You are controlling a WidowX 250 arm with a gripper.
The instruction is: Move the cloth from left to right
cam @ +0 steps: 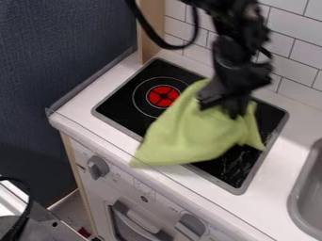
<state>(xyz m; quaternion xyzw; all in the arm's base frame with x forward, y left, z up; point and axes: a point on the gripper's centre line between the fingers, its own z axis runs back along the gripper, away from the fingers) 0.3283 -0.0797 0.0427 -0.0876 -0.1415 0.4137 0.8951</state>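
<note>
One half of the job, the grasp, looks done: the black gripper (223, 104) is closed on the green cloth (189, 132), which hangs from it in loose folds. The cloth is over the middle and right of the hob (123, 106), just beside the red burner (163, 96), with its lower left corner out over the front edge of the counter (277, 157). What remains, I judge, is to carry it farther right, towards the sink (305, 197), lower it and let go.
</note>
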